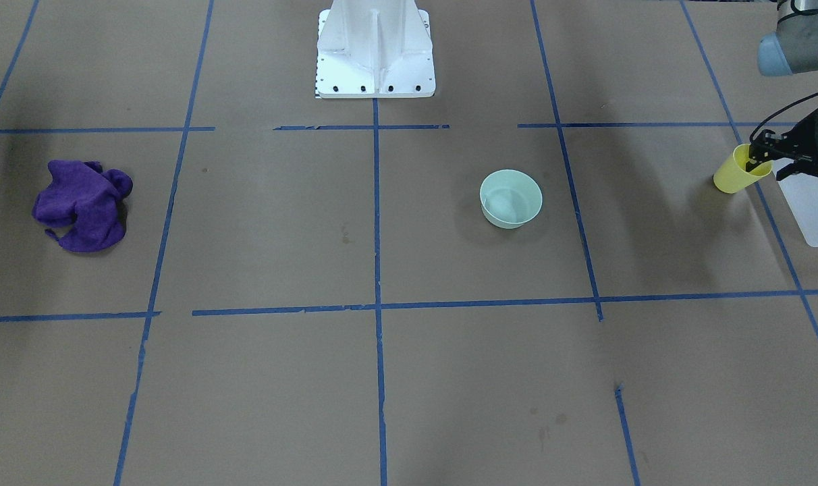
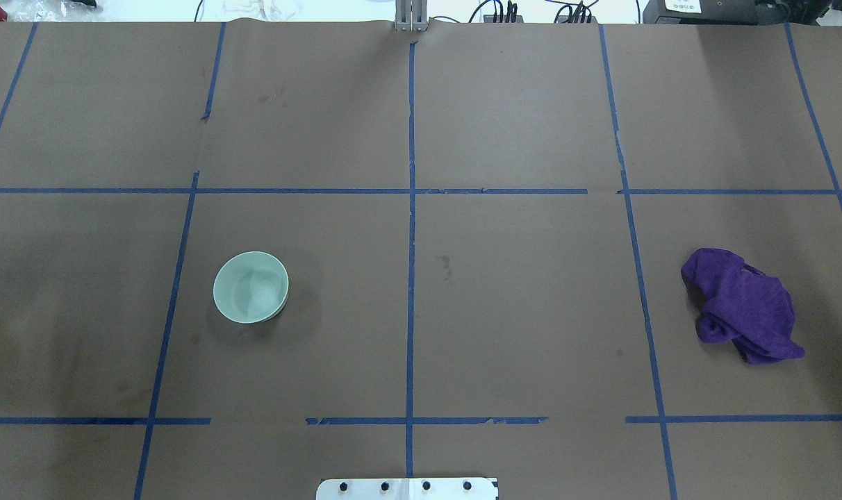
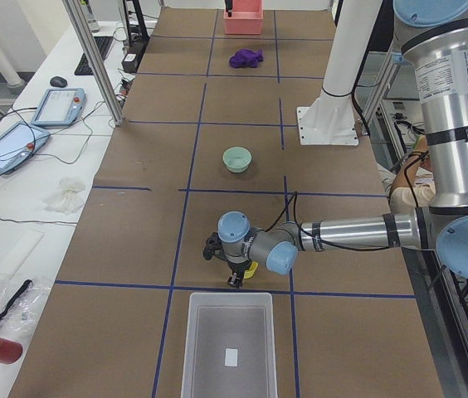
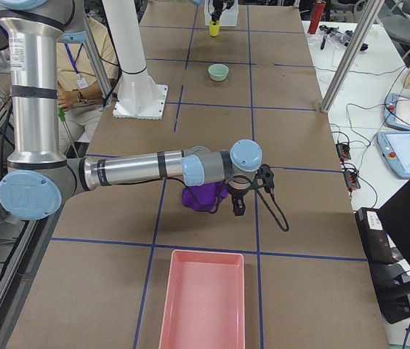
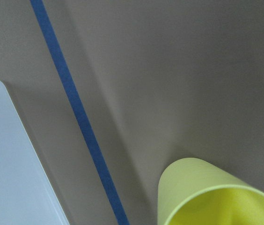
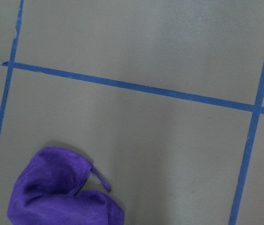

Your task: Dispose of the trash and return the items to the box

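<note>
Plainly, the left end effector point(image 1: 760, 154) is closing on the rim of the yellow tumbler cup point(image 1: 731, 174), seemingly with one finger inside the mouth and one outside. The cup still stands on the table point(image 1: 449, 378). A rim pinch suits such a thin-walled, open-topped thing, and it leaves the body free to drop away on release.

Just beside this end effector, across a blue tape line point(image 5: 76, 117), stands the frosted-white plastic box point(image 1: 817, 216). Judging by that closeness, the cup is to be carried to the box, with a short move over the wall to come.

Well apart from the end effector, toward the table's middle, the mint-green bowl point(image 1: 510, 198) sits upright on the table, not yet returned.

Farthest off, at the table's other end, the right end effector point(image 4: 238, 203) hangs just beside the crumpled purple cloth point(image 4: 201, 196). The side cameras show it, but whether it is wide or narrow cannot be told. A pink tray point(image 4: 201, 305) lies near it, probably where the cloth belongs.
</note>
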Controlling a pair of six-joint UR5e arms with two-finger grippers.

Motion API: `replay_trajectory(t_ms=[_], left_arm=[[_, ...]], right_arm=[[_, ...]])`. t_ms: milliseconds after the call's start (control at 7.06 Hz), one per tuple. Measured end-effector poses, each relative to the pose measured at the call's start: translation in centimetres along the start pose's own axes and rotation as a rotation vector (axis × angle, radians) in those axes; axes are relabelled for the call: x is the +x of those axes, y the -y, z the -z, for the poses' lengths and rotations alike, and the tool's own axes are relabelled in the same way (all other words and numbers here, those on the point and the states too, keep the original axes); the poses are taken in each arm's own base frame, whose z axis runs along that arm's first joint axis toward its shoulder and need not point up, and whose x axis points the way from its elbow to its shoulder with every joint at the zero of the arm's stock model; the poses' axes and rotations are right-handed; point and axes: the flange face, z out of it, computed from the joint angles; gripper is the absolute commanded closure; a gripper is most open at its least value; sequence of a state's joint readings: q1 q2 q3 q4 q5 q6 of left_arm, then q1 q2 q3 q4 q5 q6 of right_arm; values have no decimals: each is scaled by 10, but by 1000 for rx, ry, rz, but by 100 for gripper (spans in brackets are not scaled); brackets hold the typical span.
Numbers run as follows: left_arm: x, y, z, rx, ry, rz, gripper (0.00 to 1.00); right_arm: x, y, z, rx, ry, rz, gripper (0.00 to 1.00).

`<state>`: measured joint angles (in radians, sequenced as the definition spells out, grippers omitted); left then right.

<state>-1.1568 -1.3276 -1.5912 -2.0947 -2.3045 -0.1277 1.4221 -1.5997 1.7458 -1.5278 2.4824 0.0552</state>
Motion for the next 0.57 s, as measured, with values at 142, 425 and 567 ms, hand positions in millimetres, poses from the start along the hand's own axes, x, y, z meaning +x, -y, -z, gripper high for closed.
replay_trajectory(t_ms=[142, 425, 567], left_arm=[[1, 2, 1, 5, -2, -4, 100], [19, 12, 25, 56, -7, -36, 100], [33, 22, 51, 97, -10, -44, 100]], right_arm=[[-1, 0, 0, -1, 4, 1, 0], [-11, 1, -2, -6, 37, -2, 0], [-29, 3, -9, -24, 74, -15, 0]])
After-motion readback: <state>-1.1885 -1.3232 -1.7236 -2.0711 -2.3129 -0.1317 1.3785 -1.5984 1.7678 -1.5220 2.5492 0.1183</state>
